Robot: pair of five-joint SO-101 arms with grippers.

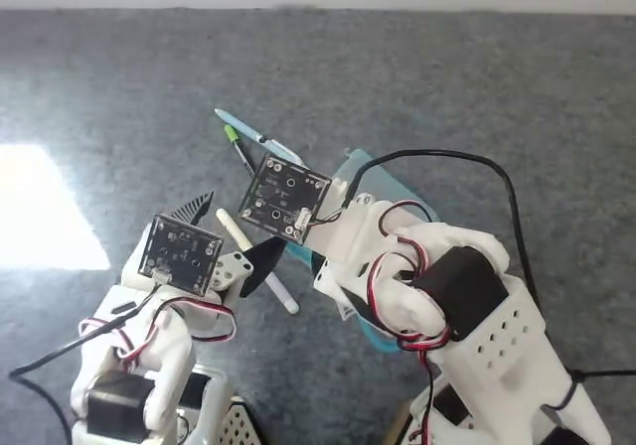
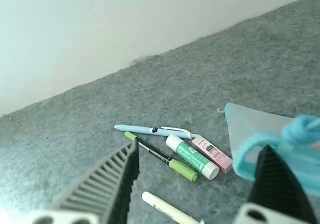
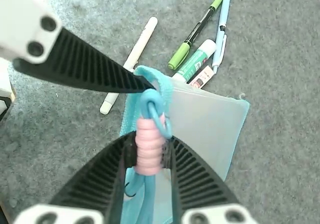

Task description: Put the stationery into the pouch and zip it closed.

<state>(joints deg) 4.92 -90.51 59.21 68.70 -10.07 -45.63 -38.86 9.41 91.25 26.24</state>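
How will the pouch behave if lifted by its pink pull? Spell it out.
The pouch is probably floppy: its teal edge bunches up where the right tool pinches the pink pull. It looks thin and translucent, so likely light. Lifted there, it would probably sag rather than hold shape.

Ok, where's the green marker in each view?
High view: green marker up-table of the right arm, tail hidden under it.
Left wrist view: marker between glue stick and white pen.
Right wrist view: marker beyond the pouch, beside the glue stick.
Shared landmark: light blue pen alongside it.
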